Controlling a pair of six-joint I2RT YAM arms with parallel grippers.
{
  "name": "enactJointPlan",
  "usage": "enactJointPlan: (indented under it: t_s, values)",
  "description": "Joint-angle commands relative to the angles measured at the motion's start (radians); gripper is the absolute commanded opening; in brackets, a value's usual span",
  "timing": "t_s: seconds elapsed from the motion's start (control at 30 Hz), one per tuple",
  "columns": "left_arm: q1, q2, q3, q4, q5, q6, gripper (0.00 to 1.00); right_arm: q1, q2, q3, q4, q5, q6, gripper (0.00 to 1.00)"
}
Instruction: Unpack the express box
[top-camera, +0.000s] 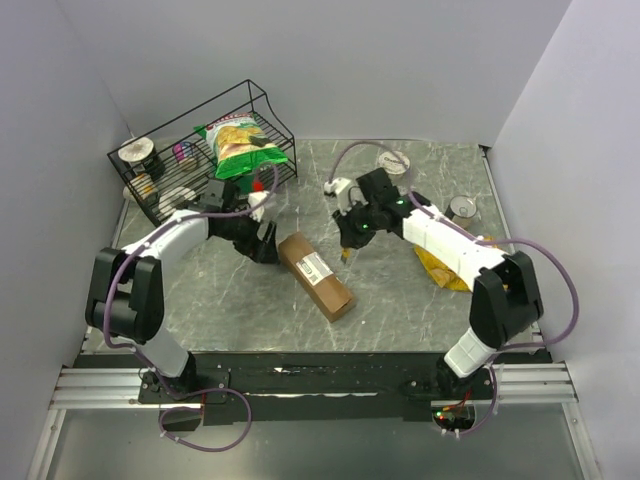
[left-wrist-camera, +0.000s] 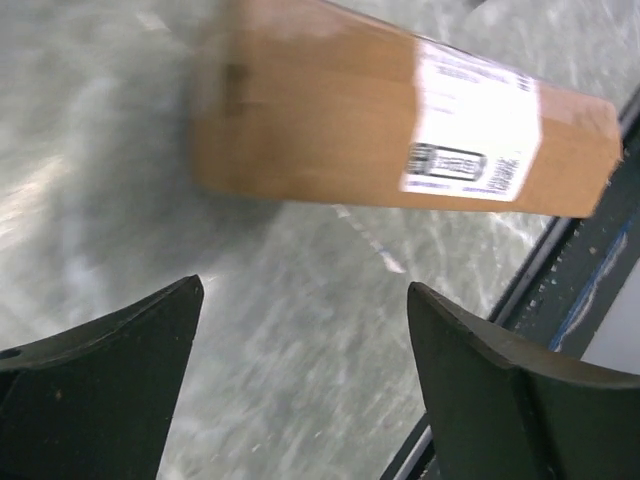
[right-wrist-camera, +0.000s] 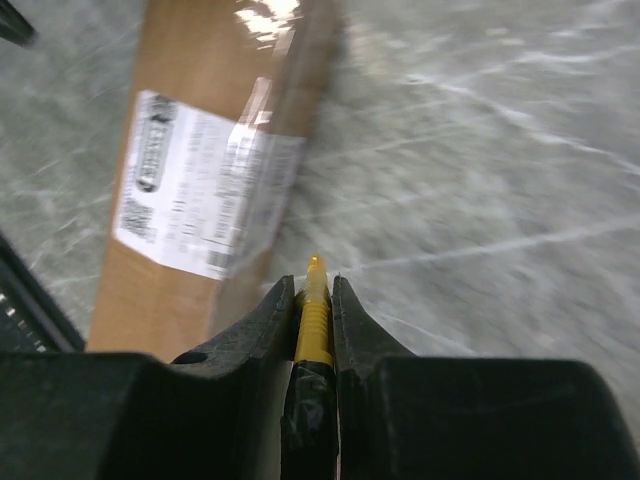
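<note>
We see the express box (top-camera: 315, 277) lying flat in the middle of the table (top-camera: 200, 300), with its white label facing up. Our left pincer (left-wrist-camera: 305, 290) is wide open and holds nothing. The box sits just in front of it, not touching. Our right pincer (right-wrist-camera: 313, 285) is squeezed tight on a thin yellow box cutter, close beside the box's long side.
</note>
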Motion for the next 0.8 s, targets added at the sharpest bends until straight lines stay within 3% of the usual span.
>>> enactJointPlan:
  t_s: [0.0,0.27,0.33,0.77]
  values:
    - [0.052,-0.021,0.115,-0.006,-0.024,0.027,0.94,-0.05,-0.114,0.066,0.082,0.1,0.041,0.0]
    - [0.042,0.269,0.379,0.028,0.074,-0.065,0.93,-0.06,-0.056,0.185,0.081,0.163,0.133,0.0]
    - [0.034,0.284,0.375,0.049,0.094,-0.081,0.92,-0.047,-0.058,0.2,0.12,0.363,0.211,0.0]
    - [0.011,0.28,0.246,0.158,0.125,-0.16,0.9,-0.05,0.008,0.323,0.039,0.108,0.166,0.0]
